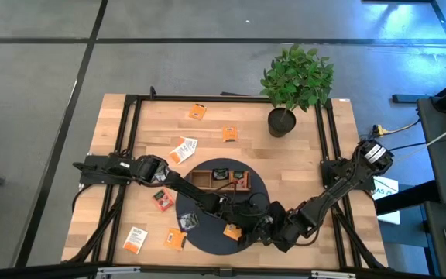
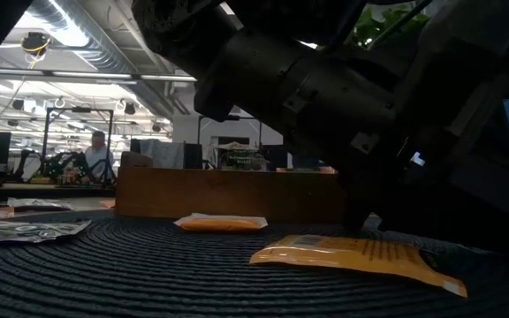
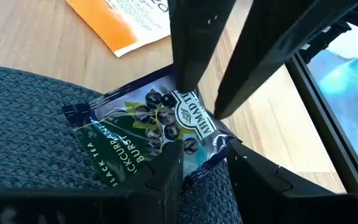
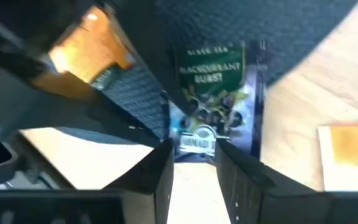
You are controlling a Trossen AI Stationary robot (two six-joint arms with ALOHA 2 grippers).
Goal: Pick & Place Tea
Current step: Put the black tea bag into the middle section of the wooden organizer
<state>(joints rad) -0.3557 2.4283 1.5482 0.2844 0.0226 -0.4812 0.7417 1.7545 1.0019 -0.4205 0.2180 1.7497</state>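
- Black blackcurrant tea sachet: one edge was covered by the dark fingers in both wrist views.
- Wooden tray: its compartments' contents were too small to identify from above.
- Person in the room behind: blurred, small.
- Orange sachet: cut off by the picture's edge.
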